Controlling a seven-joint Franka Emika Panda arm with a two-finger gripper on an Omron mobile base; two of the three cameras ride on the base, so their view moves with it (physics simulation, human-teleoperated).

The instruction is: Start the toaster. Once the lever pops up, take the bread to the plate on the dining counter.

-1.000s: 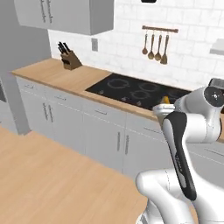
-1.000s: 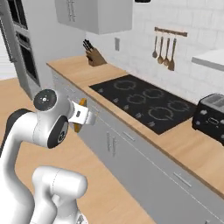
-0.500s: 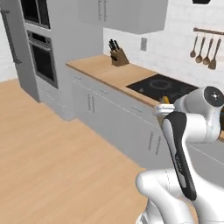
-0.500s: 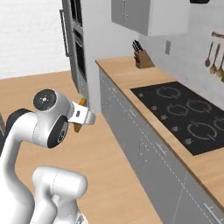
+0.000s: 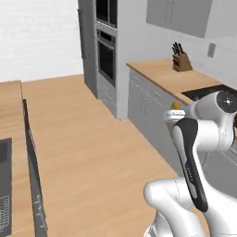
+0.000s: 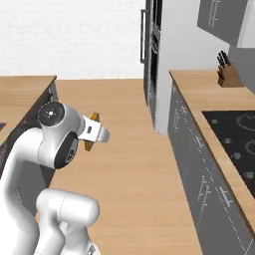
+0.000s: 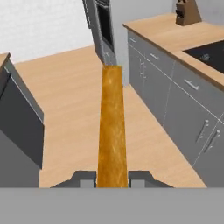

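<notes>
While the arm is folded close above the base, the gripper (image 7: 112, 178) pinches the bread (image 7: 112, 127) between its two fingertips (image 7: 85, 178), edge-on in the hand view, so the golden-brown crust runs up the middle of that picture as a narrow strip. In the right base view the bread (image 6: 91, 133) shows as a small golden wedge sticking out beside the white wrist, held in the air over the wood floor (image 6: 129, 149), touching no counter. In the left base view a bit of it (image 5: 175, 106) peeks above the arm's upper link.

To the arm's right runs a wood-topped counter (image 5: 171, 78) with grey cabinet fronts; a knife block (image 5: 182, 60) stands near its far edge by the wall, and a black hob (image 6: 234, 139) is set into its nearer stretch. At its far end rises a tall grey unit with a built-in oven (image 5: 106, 55). On the other side, the corner of the dining counter (image 5: 11, 106) reaches in, its light wood top over grey sides.
</notes>
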